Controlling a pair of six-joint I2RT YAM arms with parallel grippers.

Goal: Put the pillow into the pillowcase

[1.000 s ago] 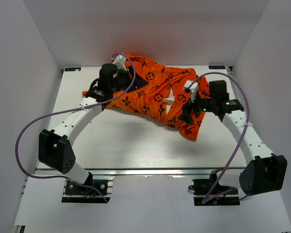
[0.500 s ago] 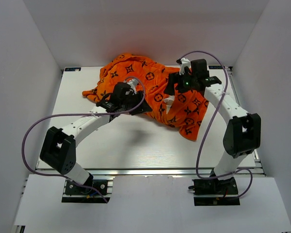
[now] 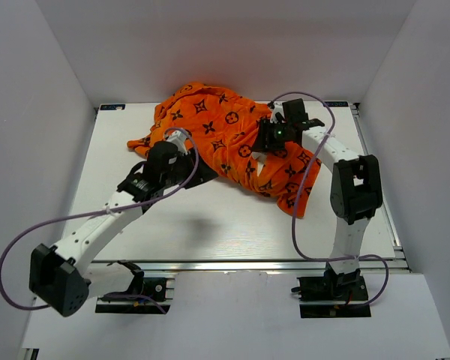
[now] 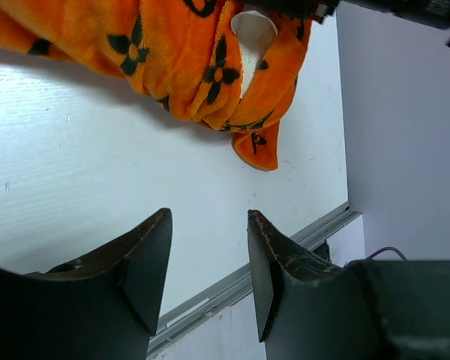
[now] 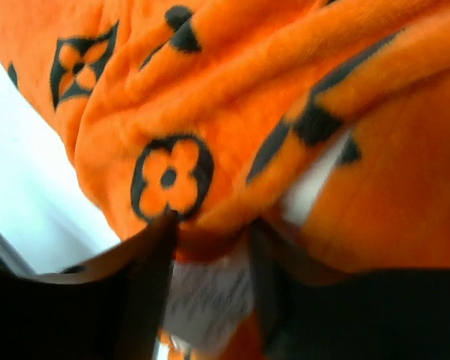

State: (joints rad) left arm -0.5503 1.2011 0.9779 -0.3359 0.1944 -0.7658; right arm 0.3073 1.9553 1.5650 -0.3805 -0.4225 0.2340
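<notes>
1. White tabletop lies under the left gripper, whose jaws stand apart and hold nothing. A second ago this gripper was up at the far left corner of the cloth. It has since swung round to the near edge and hangs just short of the fabric.
2. Beyond it, the orange pillowcase lies bunched across the far half of the tabletop, one tail trailing toward the near right. A patch of white pillow peeks from a fold toward that right end, so the pillow looks largely covered but not fully in.
3. Farther on, the right gripper has come in from the cloth's right side and now presses into the fabric close by that white patch. Its wrist view is blurred and crowded with orange, and its jaws are still closing, not yet clamped.
4. Farthest, the left hump of the pillowcase is uncovered now that the left arm has left it. The cloth's outline has barely altered, so this reads as both arms re-gripping, not as new progress on stuffing.
</notes>
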